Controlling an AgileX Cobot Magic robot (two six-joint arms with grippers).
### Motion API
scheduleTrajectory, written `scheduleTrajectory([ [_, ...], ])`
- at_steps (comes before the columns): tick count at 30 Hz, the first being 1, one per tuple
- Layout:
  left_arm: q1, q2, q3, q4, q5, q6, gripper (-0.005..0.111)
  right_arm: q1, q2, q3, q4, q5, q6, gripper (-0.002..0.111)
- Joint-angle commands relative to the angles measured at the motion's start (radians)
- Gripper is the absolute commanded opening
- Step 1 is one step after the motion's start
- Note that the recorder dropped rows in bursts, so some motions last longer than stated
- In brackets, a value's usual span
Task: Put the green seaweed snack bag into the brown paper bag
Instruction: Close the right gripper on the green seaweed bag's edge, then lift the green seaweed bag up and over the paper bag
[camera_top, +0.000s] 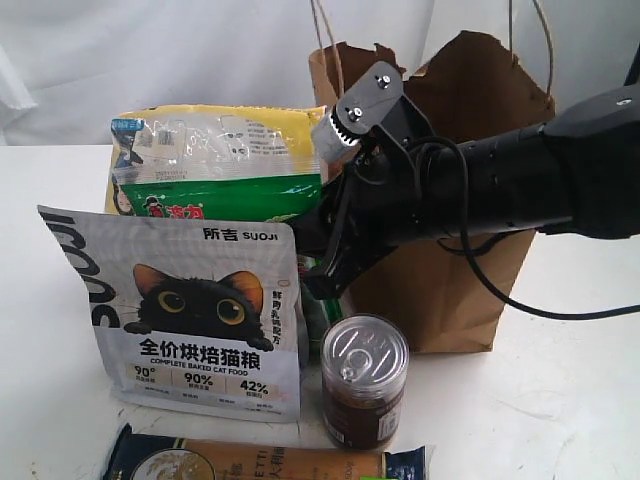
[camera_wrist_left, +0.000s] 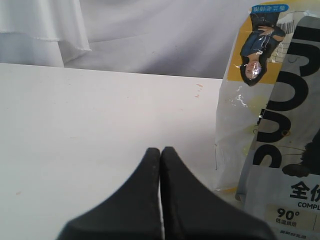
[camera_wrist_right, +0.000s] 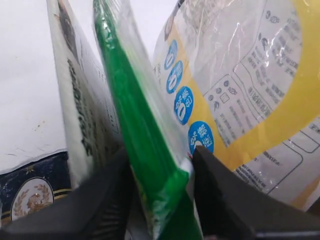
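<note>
The green seaweed snack bag (camera_top: 225, 197) stands upright between the yellow-and-clear bag and the grey cat-food pouch. My right gripper (camera_top: 318, 272) reaches in from the right at the green bag's side edge. In the right wrist view the green seaweed snack bag (camera_wrist_right: 135, 125) runs edge-on between the two black fingers of the right gripper (camera_wrist_right: 160, 165), which press it from both sides. The brown paper bag (camera_top: 450, 290) stands behind the right arm with its torn top open. My left gripper (camera_wrist_left: 160, 150) is shut on nothing over bare white table and is out of the exterior view.
The grey cat-food pouch (camera_top: 200, 320) stands in front of the green bag and the yellow-and-clear bag (camera_top: 220, 140) behind it. A sealed can (camera_top: 365, 380) sits in front of the paper bag. A dark flat package (camera_top: 260, 462) lies at the near edge.
</note>
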Motion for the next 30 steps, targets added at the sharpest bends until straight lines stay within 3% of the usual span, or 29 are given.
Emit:
scheduleTrajectory([
  [1,-0.005,-0.004,0.005,0.002,-0.009,-0.001,0.0,0.0,0.03,-0.008,0.029,0.015,-0.024,0.034],
  [7,-0.005,-0.004,0.005,0.002,-0.009,-0.001,0.0,0.0,0.059,-0.01,0.05,0.005,-0.047,0.025],
  [12,-0.005,-0.004,0.005,0.002,-0.009,-0.001,0.0,0.0,0.061,-0.01,0.078,-0.003,-0.089,0.001],
  [22,-0.005,-0.004,0.005,0.002,-0.009,-0.001,0.0,0.0,0.001,-0.01,0.07,-0.038,-0.07,0.0],
  [30,-0.005,-0.004,0.005,0.002,-0.009,-0.001,0.0,0.0,-0.102,-0.01,-0.104,-0.096,0.107,0.0],
])
